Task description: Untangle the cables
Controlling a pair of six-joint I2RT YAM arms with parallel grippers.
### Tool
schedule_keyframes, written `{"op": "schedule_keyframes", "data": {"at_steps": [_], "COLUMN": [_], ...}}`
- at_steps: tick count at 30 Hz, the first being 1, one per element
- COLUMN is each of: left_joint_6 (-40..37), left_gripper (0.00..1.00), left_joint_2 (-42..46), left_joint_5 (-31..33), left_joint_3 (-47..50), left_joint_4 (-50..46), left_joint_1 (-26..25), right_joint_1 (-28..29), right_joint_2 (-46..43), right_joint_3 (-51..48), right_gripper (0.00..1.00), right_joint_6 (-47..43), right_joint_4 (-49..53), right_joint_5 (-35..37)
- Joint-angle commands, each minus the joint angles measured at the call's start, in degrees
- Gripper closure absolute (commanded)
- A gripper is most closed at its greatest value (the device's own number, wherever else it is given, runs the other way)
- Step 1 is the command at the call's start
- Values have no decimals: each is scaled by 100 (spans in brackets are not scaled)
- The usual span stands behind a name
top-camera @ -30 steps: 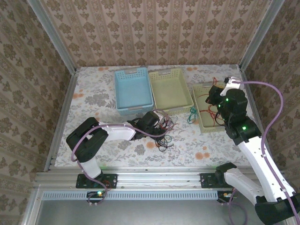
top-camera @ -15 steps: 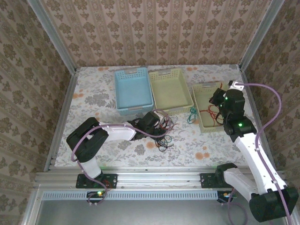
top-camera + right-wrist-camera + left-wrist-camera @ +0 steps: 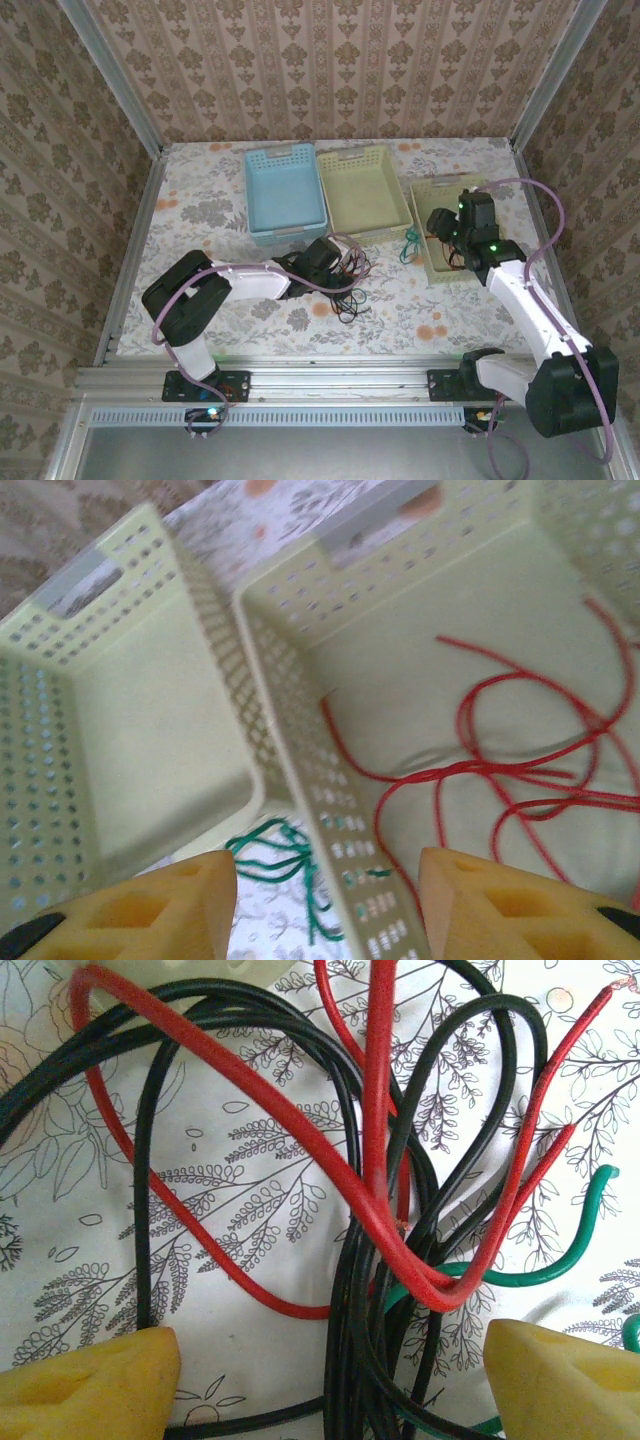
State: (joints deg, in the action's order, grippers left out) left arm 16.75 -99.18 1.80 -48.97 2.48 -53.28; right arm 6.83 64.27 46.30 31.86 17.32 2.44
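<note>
Though bolted at the near edge beside its twin, lies folded low over the flowered table (image 3: 200, 200), bent sharply at the elbow on the left, white forearm stretched rightward, ending in the left gripper (image 3: 342, 265) at the tangle of cables (image 3: 348, 286) near the table's middle. From that wrist, shows yellow fingertips (image 3: 85, 1385) spread wide and aimed down at the cloth, with black, red and green strands crossing and looping through the gap, none pinched. Contact with the pads: cannot tell.

On the other side, climbs from the near right corner, elbow pushed out toward the right wall, then slopes up and leftward to the right gripper (image 3: 327, 900), hung over the left part of the right-hand basket (image 3: 305, 770). Holds nothing between partly opened jaws; looks down across that basket's perforated left wall. Inside the basket, loose red cable (image 3: 480, 765) in open curls on the floor. Just left of it, on the table between two baskets, a small bunch of green cable (image 3: 285, 855), well apart from the main tangle. Farther back, side by side near the rear wall: a pale yellow basket (image 3: 365, 192) and, to its left, a blue basket (image 3: 283, 190).
</note>
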Motion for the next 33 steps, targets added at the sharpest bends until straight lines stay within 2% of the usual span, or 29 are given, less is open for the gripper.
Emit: {"op": "schedule_keyframes", "data": {"at_steps": [1, 7, 12, 14, 18, 22, 29, 33], "left_joint_6": [-127, -182, -150, -107, 79, 379, 537, 512], "left_gripper": [19, 15, 8, 7, 3, 2, 1, 1], "left_joint_2": [-118, -146, 8, 205, 736, 1217, 1624, 1682], "left_joint_5": [-156, -620, -967, -863, -656, -707, -752, -734], "left_joint_3": [-261, -695, -699, -582, -163, 275, 755, 829], "left_joint_4": [-167, 31, 354, 469, 734, 918, 899, 861], "left_joint_1": [-65, -68, -65, -52, 116, 439, 830, 884], "right_joint_1": [122, 231, 240, 248, 266, 283, 646, 1115], "right_joint_2": [481, 1240, 1501, 1692, 1773, 1741, 1342, 1272], "right_joint_3": [145, 322, 432, 441, 397, 328, 89, -75], "right_gripper": [47, 49, 55, 62, 84, 95, 98, 93], "right_joint_6": [-76, 40, 12, -35, -124, -210, -419, -657], "right_joint_4": [-167, -485, -661, -687, -709, -709, -410, -300], "right_joint_5": [-944, -1144, -1175, -1184, -1117, -1061, -1397, -2096]}}
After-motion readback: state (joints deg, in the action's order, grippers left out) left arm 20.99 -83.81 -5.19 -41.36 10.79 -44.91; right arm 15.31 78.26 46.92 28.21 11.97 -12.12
